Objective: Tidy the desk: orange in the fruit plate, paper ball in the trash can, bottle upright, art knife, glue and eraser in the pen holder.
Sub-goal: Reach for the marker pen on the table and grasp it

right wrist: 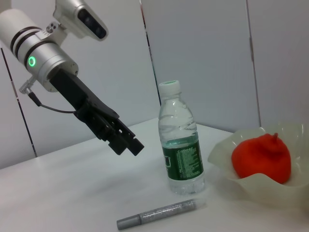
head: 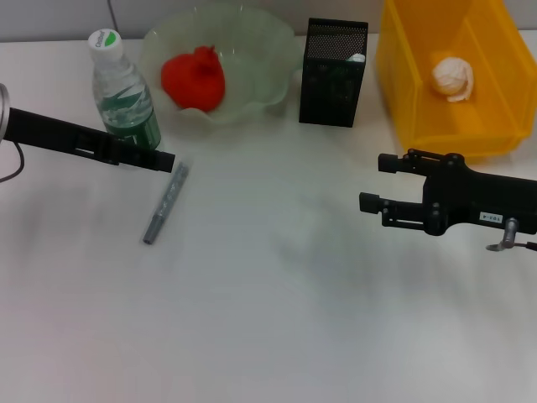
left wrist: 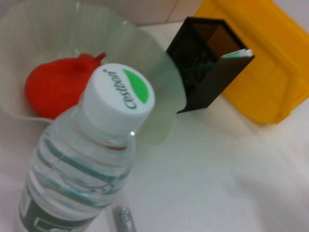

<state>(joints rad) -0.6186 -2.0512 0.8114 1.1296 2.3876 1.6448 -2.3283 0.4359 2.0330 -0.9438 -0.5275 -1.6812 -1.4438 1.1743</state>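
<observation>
Bright, even light (soft shadows).

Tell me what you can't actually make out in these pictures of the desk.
- Pen holder contents: head view shows only a pale tip at the rim; the dark mesh walls hide the rest.
- Left gripper: seen edge-on in the head and right wrist views, so whether its fingers are open or shut is unclear.
- Silver pen-like item: hard to identify as knife or glue.
- Bottle base: cut off by the left wrist view's edge.

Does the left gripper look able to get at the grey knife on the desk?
Probably yes: the left gripper hangs just above the knife, which lies bare on the desk beside the bottle.
</observation>
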